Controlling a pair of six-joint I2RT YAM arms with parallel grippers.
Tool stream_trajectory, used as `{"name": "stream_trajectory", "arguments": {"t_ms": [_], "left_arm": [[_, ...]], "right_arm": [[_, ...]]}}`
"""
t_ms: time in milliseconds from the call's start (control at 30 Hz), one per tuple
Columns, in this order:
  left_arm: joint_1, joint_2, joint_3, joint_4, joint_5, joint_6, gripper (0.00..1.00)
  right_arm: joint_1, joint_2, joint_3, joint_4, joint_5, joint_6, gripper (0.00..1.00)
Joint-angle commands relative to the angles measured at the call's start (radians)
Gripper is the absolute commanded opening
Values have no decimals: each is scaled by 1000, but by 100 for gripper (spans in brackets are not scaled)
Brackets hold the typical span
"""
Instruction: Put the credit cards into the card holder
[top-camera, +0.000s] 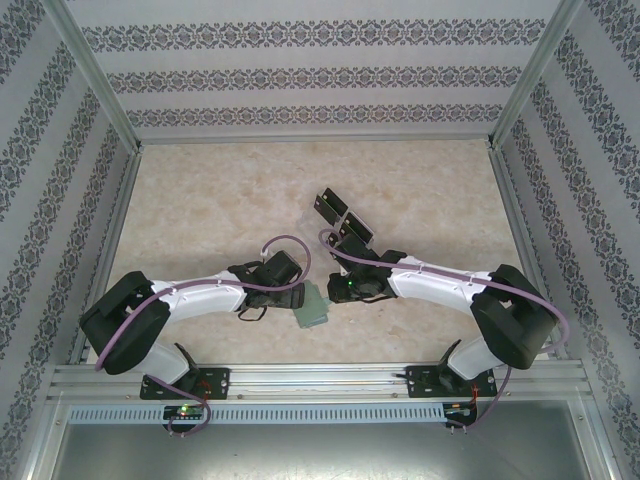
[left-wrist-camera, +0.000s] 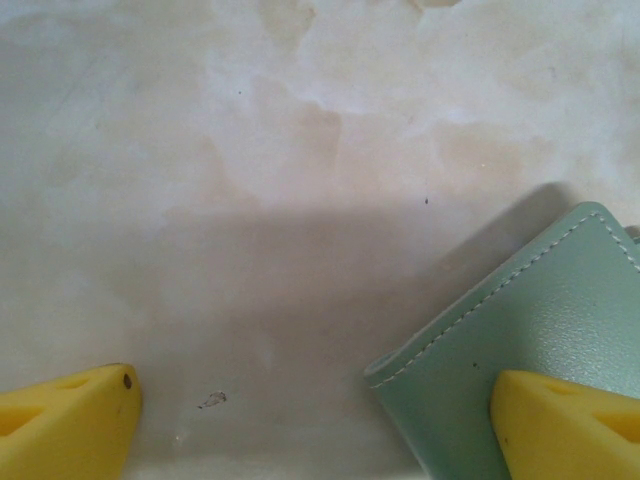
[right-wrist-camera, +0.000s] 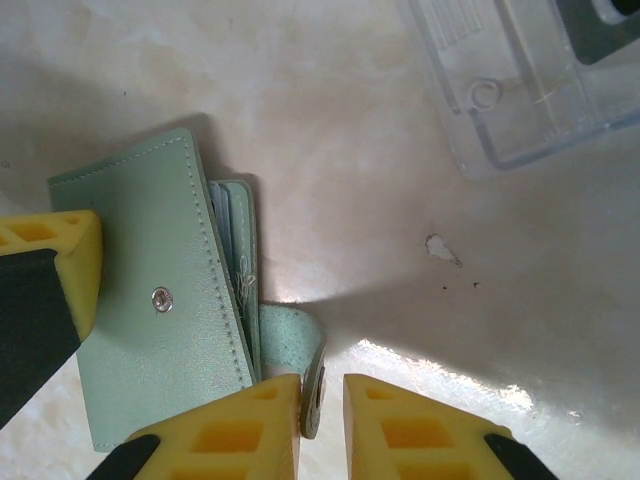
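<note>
The grey-green card holder (top-camera: 311, 309) lies on the table between my two grippers, folded shut, with a snap stud on its cover (right-wrist-camera: 160, 300). Its tab (right-wrist-camera: 312, 375) curls up between the fingers of my right gripper (right-wrist-camera: 322, 410). These jaws stand narrow: one finger touches the tab and a small gap shows at the other. My left gripper (left-wrist-camera: 315, 430) is wide open, one yellow finger (left-wrist-camera: 565, 425) over the holder's corner (left-wrist-camera: 520, 330) and the other over bare table. The black credit cards (top-camera: 342, 221) lie in a clear tray behind the right gripper.
The clear plastic tray (right-wrist-camera: 520, 100) sits close beyond the holder, toward the middle of the marbled table (top-camera: 220, 200). Patterned walls and metal rails (top-camera: 110, 250) enclose the table on three sides. Open tabletop lies to the left and far back.
</note>
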Motion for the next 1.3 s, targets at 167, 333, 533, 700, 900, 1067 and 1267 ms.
{"name": "stream_trajectory", "arguments": {"t_ms": [167, 333, 533, 700, 900, 1067, 1267], "left_arm": [[-14, 24, -26, -16, -23, -7, 91], [-15, 25, -25, -16, -24, -7, 91], [-14, 27, -25, -15, -24, -8, 91], [-14, 28, -25, -15, -24, -8, 91], [-14, 28, -25, -13, -24, -8, 91], [-15, 28, -23, -10, -19, -6, 91], [-25, 24, -15, -14, -16, 10, 91]], "right_arm": [[0, -23, 26, -15, 16, 4, 20], [0, -30, 27, -16, 18, 6, 18], [0, -34, 29, -17, 16, 5, 16], [0, -33, 27, -19, 15, 4, 14], [0, -17, 21, -13, 4, -2, 7], [-2, -4, 12, 14, -32, 4, 0], [-2, -16, 1, 84, -110, 44, 0]]}}
